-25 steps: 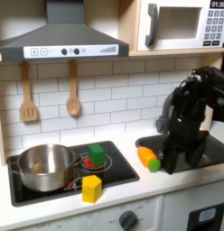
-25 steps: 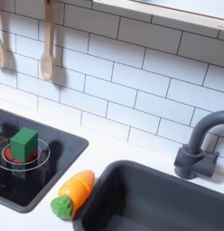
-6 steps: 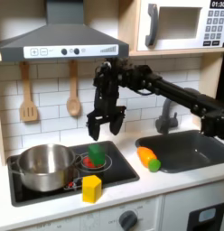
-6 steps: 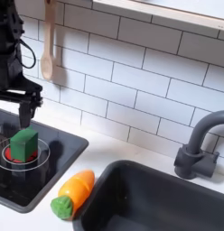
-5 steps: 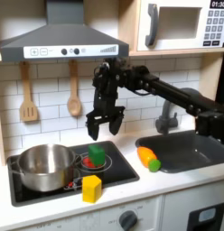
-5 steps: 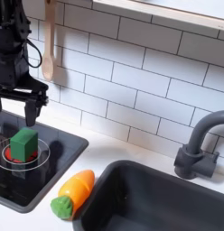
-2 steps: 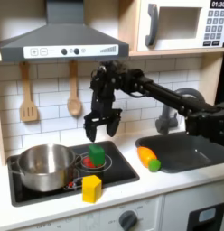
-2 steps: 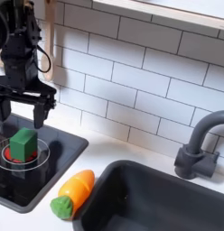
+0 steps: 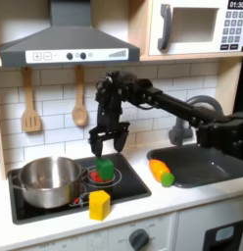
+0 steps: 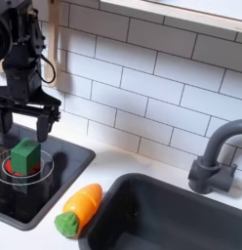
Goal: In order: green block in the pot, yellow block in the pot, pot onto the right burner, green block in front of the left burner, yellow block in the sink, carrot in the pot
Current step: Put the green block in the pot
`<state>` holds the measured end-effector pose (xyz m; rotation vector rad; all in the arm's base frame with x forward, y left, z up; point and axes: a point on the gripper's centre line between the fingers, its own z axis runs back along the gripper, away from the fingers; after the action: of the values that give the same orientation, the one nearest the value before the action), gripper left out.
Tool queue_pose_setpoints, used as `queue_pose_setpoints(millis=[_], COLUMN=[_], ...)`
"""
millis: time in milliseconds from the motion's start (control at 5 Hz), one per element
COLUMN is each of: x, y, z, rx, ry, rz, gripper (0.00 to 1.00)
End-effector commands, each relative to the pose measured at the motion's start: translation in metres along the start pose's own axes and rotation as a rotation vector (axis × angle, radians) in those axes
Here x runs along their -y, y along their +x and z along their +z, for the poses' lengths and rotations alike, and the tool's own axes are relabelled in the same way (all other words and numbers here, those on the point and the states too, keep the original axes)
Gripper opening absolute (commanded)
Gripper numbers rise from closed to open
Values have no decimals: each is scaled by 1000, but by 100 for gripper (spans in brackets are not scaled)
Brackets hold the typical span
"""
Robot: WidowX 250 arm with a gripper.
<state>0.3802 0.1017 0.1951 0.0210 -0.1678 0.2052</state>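
We are holding our gripper point(image 9: 106, 144) point(image 10: 22, 121) spread wide just above the green block point(image 9: 105, 169) point(image 10: 25, 154), not touching it; the block is sitting on the red-ringed burner point(image 10: 10, 172). The steel pot point(image 9: 47, 181) is resting on the other burner, the yellow block point(image 9: 99, 204) before it, the carrot point(image 9: 162, 173) point(image 10: 79, 209) beside the sink point(image 10: 181, 210).

The first exterior view faces the toy kitchen head-on from farther back, taking in hood, microwave, stove and sink. The second exterior view sits much nearer, looking down at the counter. Both exterior views share the green block point(image 9: 105, 169) point(image 10: 25, 155) beneath the gripper point(image 9: 106, 143) point(image 10: 22, 123), and the carrot point(image 9: 161, 173) point(image 10: 78, 210)
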Motion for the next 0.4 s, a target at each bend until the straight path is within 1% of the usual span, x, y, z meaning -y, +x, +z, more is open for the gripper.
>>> queue_pose_setpoints(millis=[0,200], x=[-1,0], y=[1,-2], z=[-17,-26], rx=[-24,-43], ry=[-13,-12], rz=[-4,-20], gripper=[100,100])
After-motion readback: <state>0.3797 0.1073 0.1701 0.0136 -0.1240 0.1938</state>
